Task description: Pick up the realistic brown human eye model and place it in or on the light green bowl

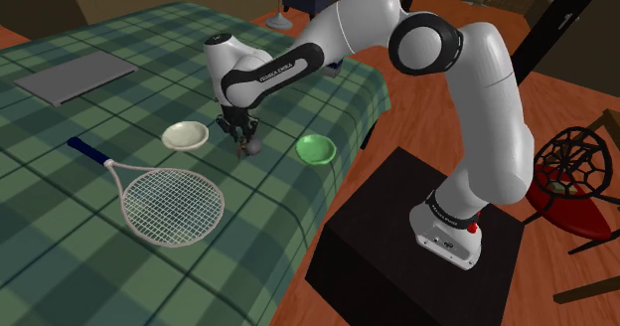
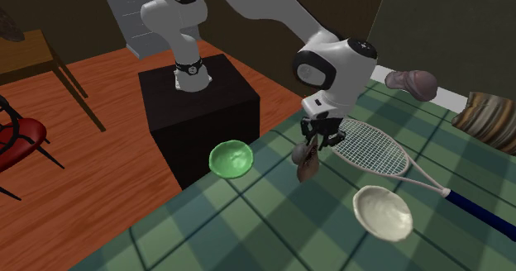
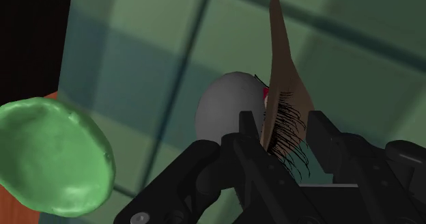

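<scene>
Eye model in gripper, between two bowls on a plaid-covered table.

Black gripper (image 3: 283,128) fingers were clenched on the eye model (image 3: 225,110): a smooth grey-white ball with a thin brown pointed flap edged in fine dark lashes, gripped by the flap. It hung under the gripper just over the green checked tablecloth (image 1: 60,225); contact with the cloth could not be told. Light green bowl (image 1: 316,149), shallow, round and glossy, lay near it by the table edge, apart. Cream bowl (image 1: 186,135), shallow, lay on its other side. Strung tennis racket (image 1: 164,203), blue-handled, lay flat.
</scene>
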{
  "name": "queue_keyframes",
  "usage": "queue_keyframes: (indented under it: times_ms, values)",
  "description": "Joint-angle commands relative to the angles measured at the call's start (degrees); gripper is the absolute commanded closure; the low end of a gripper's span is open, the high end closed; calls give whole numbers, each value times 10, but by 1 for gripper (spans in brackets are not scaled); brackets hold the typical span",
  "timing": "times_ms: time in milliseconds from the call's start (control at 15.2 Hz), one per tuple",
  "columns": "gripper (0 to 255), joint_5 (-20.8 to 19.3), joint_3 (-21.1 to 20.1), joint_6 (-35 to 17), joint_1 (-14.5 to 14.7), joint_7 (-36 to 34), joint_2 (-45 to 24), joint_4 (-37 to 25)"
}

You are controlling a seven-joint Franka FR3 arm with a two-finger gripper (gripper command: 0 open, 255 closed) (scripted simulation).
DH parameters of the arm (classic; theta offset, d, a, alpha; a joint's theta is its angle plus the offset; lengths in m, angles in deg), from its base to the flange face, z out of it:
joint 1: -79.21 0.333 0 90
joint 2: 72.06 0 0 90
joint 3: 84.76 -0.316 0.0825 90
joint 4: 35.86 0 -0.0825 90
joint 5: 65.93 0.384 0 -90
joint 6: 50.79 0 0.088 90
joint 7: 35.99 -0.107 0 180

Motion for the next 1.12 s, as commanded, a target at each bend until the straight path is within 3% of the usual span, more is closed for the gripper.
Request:
queue_keyframes:
  times_ms: [0, 528, 1056]
  values:
    - [255, 3, -2, 10, -2, 2, 10, 0]
    - [255, 14, -11, 50, -6, 8, 42, -9]
    - [255, 50, -22, -26, -99, 67, 207, 223]
